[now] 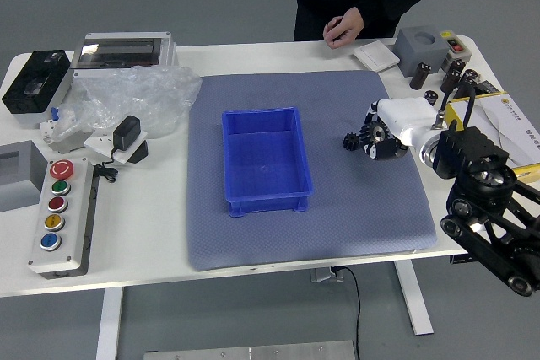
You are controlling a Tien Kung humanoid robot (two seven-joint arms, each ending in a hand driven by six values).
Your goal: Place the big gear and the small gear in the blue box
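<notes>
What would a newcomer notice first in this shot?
Probably the bright blue box, open-topped on the grey-blue mat, left of its middle. Next, the black right arm reaching in from the right, its robot hand right by the small dark gear. Then the button panel at the table's left, with its red, green, yellow and blue caps.

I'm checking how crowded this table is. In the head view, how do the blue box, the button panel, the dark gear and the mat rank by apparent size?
1. Mat
2. Blue box
3. Button panel
4. Dark gear, by far the smallest
</notes>
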